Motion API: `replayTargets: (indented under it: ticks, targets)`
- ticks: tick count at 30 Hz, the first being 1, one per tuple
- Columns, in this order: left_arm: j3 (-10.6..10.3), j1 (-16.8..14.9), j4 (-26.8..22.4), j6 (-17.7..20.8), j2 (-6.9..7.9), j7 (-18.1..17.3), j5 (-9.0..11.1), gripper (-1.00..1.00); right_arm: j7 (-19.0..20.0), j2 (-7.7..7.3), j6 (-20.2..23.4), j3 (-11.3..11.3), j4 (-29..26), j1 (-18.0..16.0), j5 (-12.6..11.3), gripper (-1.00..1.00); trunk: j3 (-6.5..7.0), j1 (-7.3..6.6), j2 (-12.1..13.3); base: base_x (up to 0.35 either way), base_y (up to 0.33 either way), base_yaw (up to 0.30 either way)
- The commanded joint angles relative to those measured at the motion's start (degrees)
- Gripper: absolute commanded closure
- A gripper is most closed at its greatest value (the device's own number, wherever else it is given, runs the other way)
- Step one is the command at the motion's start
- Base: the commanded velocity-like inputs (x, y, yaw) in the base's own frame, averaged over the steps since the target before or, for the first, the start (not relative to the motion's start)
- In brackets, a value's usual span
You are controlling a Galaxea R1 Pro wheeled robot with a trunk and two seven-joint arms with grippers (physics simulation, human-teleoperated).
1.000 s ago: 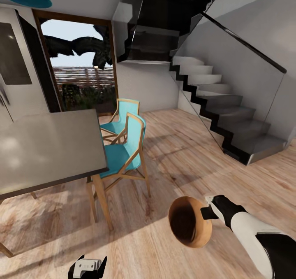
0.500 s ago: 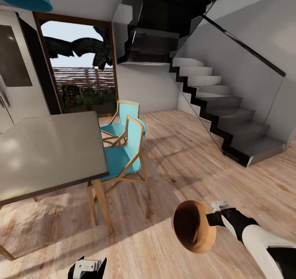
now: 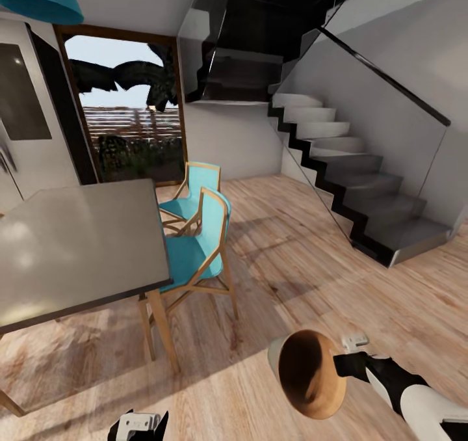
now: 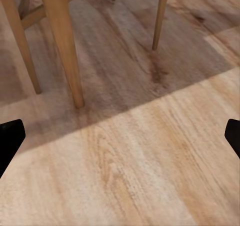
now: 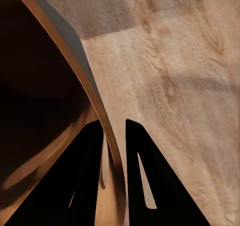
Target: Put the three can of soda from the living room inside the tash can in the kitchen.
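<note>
The tash can hangs above the wood floor at the lower right of the head view, tipped so its coppery brown inside faces the camera. My right gripper is shut on its rim. In the right wrist view the two dark fingers pinch the thin wall of the tash can, one inside and one outside. My left gripper sits low at the bottom edge of the head view. Its fingertips stand wide apart in the left wrist view, open over bare floor. The cans of soda are out of view.
A grey dining table on wooden legs stands at the left with two turquoise chairs beside it. A staircase with a glass rail rises at the right. Behind the table is a tall window. Wood floor lies between them.
The tash can and my right gripper have slid lower and slightly right in the head view. The room has shifted a little, so the camera has moved.
</note>
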Motion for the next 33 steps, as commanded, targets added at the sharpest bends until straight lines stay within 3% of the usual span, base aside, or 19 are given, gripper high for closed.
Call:
replayTargets:
  ticks: [1,10,22,33]
  targets:
    - [0.00,-0.12,0.40,0.02,0.00,0.00,-0.01,-1.00,0.45,-0.09,-1.15,-1.16,-0.11,0.73,-0.48,1.00,0.19,-0.23,0.41,0.000,0.000,0.000]
    - [0.01,-0.31,1.04,0.04,0.06,0.00,0.00,-1.00,0.73,-0.24,-4.03,-1.69,-2.06,4.56,-0.56,1.00,1.81,-2.21,4.02,0.000,0.000,0.000]
    - [0.00,-0.94,2.36,0.05,0.08,0.02,0.00,-1.00,0.81,0.45,-5.63,-7.59,-23.82,20.57,-0.96,1.00,3.96,-4.84,8.83,0.000,0.000,0.000]
    - [0.01,-2.49,5.46,-0.01,0.10,0.13,0.02,-1.00,0.83,0.75,-12.37,-8.39,-27.39,26.26,-1.09,1.00,5.94,-7.26,13.25,0.000,0.000,0.000]
